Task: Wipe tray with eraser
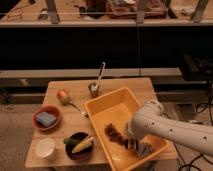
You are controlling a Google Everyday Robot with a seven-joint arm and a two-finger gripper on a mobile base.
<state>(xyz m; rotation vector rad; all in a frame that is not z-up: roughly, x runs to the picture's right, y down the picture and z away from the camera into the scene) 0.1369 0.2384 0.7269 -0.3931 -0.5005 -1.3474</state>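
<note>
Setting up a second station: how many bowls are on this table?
2: an orange bowl with a blue sponge at left, a dark bowl of vegetables in front. The gripper works inside the tray, hiding nothing bowl-sized.

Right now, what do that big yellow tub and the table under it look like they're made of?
The tray looks like smooth moulded plastic, judging by its even colour and rounded rim. The table seems light wood or laminate, pale and matte. The gripper sits inside the tray, holding the eraser.

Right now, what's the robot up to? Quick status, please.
Gripper down inside the yellow tray, near its front corner. Striped eraser held in its fingers. Dark grapes alongside, nothing blocking.
</note>
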